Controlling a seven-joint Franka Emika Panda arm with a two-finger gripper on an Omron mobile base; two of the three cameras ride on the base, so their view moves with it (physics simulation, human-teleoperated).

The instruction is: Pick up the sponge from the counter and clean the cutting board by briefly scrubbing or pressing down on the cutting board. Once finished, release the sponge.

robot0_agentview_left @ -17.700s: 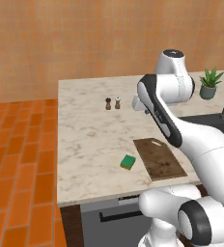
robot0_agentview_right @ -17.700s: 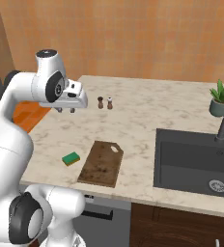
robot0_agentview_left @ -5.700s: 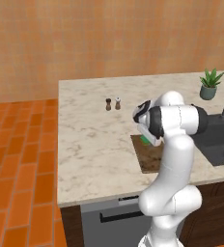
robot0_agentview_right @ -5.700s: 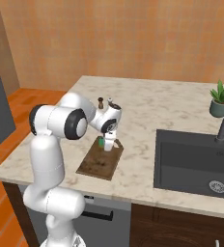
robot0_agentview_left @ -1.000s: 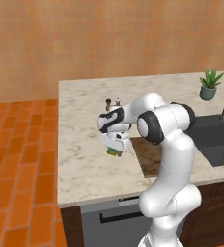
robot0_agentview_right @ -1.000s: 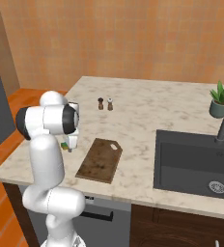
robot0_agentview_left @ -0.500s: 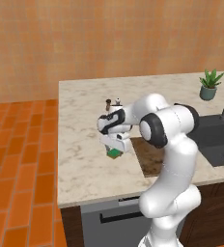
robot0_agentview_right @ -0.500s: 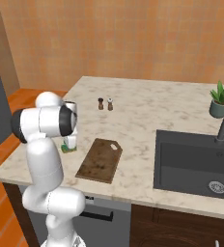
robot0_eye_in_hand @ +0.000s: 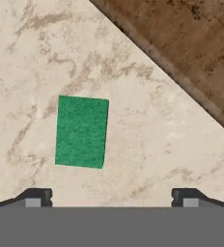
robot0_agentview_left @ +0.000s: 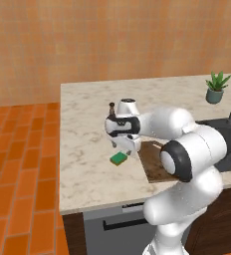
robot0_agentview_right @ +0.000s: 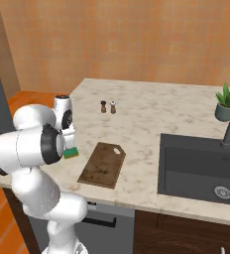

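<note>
Gripper [robot0_eye_in_hand: 111, 195] fingers spread wide, holding nothing. Sponge [robot0_eye_in_hand: 81, 131] lies flat on counter [robot0_eye_in_hand: 147, 140], apart from cutting board [robot0_eye_in_hand: 181, 38].

A glossy white arm [robot0_agentview_left: 172, 124] of rounded, bulbous segments is seen, with dark grey joint rings (one large disc at the elbow).

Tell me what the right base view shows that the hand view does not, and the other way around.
The right base view alone has the sink, the potted plant and the two shakers. The hand view alone has the two tips of the open end effector, well apart, and the sponge's whole green top. Both have the sponge lying on the counter beside the cutting board.
</note>
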